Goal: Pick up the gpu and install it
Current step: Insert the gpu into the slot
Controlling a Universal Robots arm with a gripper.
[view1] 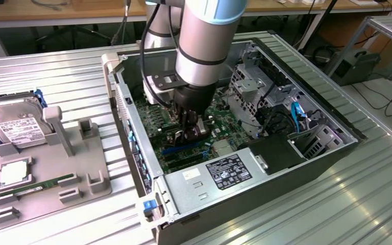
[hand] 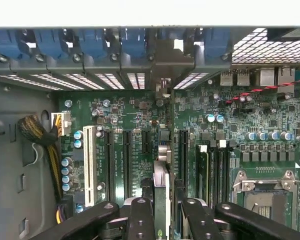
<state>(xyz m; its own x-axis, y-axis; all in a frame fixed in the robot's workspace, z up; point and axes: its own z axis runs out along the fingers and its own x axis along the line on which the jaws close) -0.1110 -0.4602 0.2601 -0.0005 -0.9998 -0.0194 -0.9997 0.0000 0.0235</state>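
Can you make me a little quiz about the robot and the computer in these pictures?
1. True or false: the claw is down inside the open computer case.
2. What is the claw holding? A) hard drive B) gpu C) RAM stick
3. Fill in: on the grey tray, the hard drive sits at the exterior view's ____.

Key: 1 true. 2 B, the gpu, edge-on above the motherboard slots. 3 left.
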